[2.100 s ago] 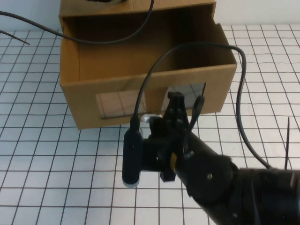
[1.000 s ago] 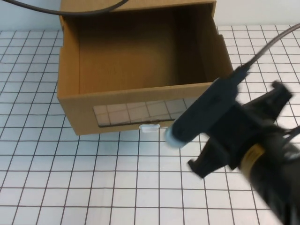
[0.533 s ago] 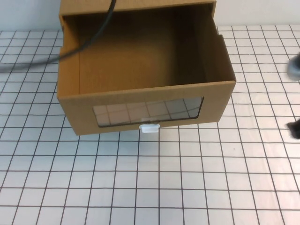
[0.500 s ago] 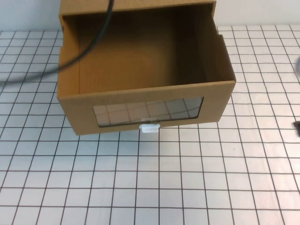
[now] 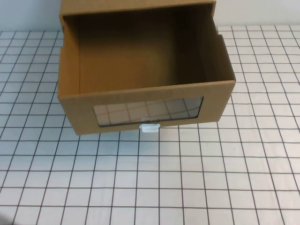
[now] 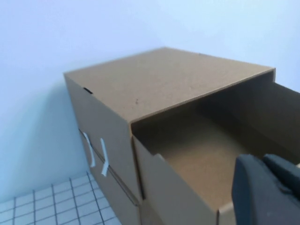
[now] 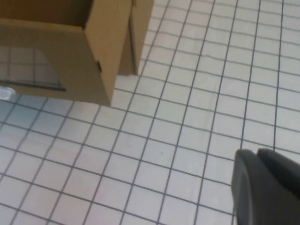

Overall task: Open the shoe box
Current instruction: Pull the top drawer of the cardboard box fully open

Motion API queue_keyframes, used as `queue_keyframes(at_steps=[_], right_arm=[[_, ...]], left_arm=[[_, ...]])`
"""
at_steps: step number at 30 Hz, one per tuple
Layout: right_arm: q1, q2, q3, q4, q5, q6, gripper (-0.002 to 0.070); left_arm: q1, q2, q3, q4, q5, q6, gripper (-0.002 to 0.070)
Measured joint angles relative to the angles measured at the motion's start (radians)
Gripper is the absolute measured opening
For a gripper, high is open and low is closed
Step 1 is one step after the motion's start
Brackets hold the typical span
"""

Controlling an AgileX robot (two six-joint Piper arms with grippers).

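The brown cardboard shoe box [image 5: 140, 96] is a drawer type. Its drawer stands pulled out of the outer sleeve [image 5: 136, 3], showing a bare inside. A clear window [image 5: 147, 110] and a white pull tab [image 5: 150, 128] are on its front wall. Only the blurred tip of an arm shows at the bottom left corner of the high view. My left gripper [image 6: 263, 160] hovers beside the sleeve [image 6: 164, 79] and the open drawer [image 6: 187, 154], shut with nothing in it. My right gripper [image 7: 258, 154] hangs over the grid table to the right of the box corner [image 7: 101, 51], shut and holding nothing.
The white table with a black grid [image 5: 187, 178] runs in front of and to both sides of the box. A pale wall [image 6: 70, 28] stands behind the box. Two white tape strips [image 6: 96, 152] are on the sleeve's side.
My right arm has pulled back from the box front to the right and left the high view. A dark cable has swept out at the top left. The drawer stays open.
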Motion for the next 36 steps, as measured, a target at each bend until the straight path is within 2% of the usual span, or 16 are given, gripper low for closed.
queue_keyframes(at_steps=[6, 10, 15, 21, 36], right_arm=[[0.0, -0.236, 0.162, 0.052, -0.109, -0.001, -0.0013], [0.0, -0.362, 0.273, 0.06, -0.173, -0.001, -0.0013], [-0.007, -0.463, 0.388, 0.107, -0.245, -0.001, -0.0013], [-0.007, -0.485, 0.472, 0.168, -0.348, -0.001, -0.0013], [-0.007, -0.485, 0.512, 0.166, -0.398, -0.001, -0.0013]], left_arm=[[0.0, -0.347, 0.259, 0.0, -0.051, 0.002, -0.0002], [0.0, -0.479, 0.397, -0.003, -0.051, 0.004, -0.0002], [0.0, -0.486, 0.547, -0.009, -0.094, 0.001, -0.0002], [0.0, -0.486, 0.708, -0.018, -0.302, -0.006, -0.0002], [0.0, -0.486, 0.724, -0.018, -0.144, -0.017, -0.0002]])
